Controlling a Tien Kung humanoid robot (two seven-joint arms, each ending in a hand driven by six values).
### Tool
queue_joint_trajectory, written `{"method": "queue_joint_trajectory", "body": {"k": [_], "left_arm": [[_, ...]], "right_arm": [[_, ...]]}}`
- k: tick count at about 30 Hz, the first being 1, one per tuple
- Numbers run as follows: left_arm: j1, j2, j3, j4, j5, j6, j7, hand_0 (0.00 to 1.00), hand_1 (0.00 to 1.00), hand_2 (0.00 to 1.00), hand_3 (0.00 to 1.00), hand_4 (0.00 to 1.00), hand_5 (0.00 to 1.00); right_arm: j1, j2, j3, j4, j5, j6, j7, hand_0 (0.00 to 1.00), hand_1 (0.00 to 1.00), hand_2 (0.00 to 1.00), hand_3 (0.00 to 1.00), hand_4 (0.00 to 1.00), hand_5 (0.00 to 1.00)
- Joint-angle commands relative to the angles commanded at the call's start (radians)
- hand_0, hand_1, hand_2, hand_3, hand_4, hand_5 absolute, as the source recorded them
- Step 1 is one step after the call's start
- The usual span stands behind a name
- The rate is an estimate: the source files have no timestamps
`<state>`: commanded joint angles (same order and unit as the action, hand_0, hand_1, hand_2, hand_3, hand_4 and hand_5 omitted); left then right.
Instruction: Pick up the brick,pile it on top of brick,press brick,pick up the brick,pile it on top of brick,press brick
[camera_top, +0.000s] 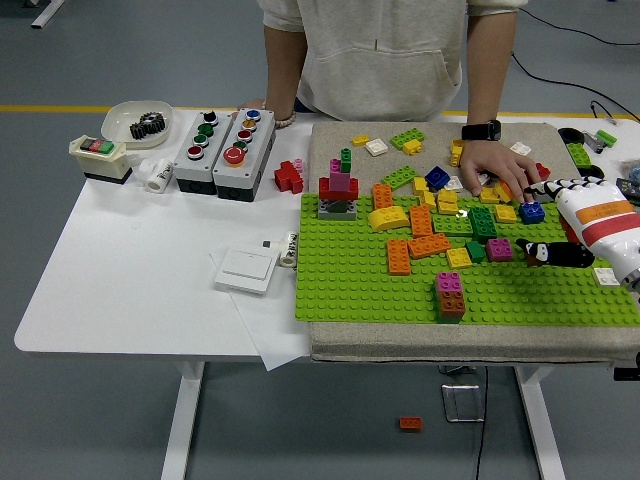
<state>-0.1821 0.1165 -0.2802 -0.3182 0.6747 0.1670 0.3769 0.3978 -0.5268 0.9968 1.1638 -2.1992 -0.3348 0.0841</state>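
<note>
Over green baseplate (360, 280), right hand (575, 225) hovers, fingers loosely spread, empty.

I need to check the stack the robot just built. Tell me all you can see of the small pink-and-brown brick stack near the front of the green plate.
The brick stack is made of studded plastic-looking bricks: a pink one behind a brown one, side by side on top of a green one. It stands upright on the green baseplate, close to its near edge, apart from the other loose bricks. Nothing touches it; the right hand is off to the right, clear of it.
</note>
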Motion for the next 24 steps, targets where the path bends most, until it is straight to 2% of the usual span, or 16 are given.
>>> {"method": "queue_joint_trajectory", "body": {"k": [2,8,9,17,24], "left_arm": [[0.000,0.000,-0.002,0.000,0.002,0.000,0.001,0.859,0.813,0.817,0.620,0.713,0.679],[-0.002,0.000,-0.001,-0.001,0.001,-0.001,0.001,0.859,0.814,0.817,0.619,0.713,0.680],[-0.003,0.000,0.001,-0.001,-0.002,0.000,-0.001,0.861,0.815,0.818,0.620,0.712,0.679],[-0.010,0.000,0.009,-0.001,-0.017,0.002,-0.006,0.861,0.815,0.818,0.621,0.712,0.679],[-0.015,-0.001,0.011,-0.002,-0.019,0.002,-0.008,0.861,0.815,0.817,0.621,0.712,0.680]], "right_arm": [[0.022,-0.006,-0.018,-0.027,0.004,0.028,0.016,0.691,0.645,0.717,0.756,0.888,0.486],[0.084,-0.017,-0.071,-0.098,-0.002,0.066,0.052,0.692,0.649,0.717,0.742,0.885,0.479],[0.094,-0.019,-0.079,-0.111,-0.011,0.074,0.057,0.692,0.638,0.704,0.693,0.890,0.458],[0.142,-0.024,-0.138,-0.184,-0.039,0.088,0.091,0.682,0.629,0.690,0.667,0.895,0.439],[0.151,-0.024,-0.154,-0.191,-0.009,0.086,0.093,0.681,0.623,0.688,0.642,0.891,0.434]]}}
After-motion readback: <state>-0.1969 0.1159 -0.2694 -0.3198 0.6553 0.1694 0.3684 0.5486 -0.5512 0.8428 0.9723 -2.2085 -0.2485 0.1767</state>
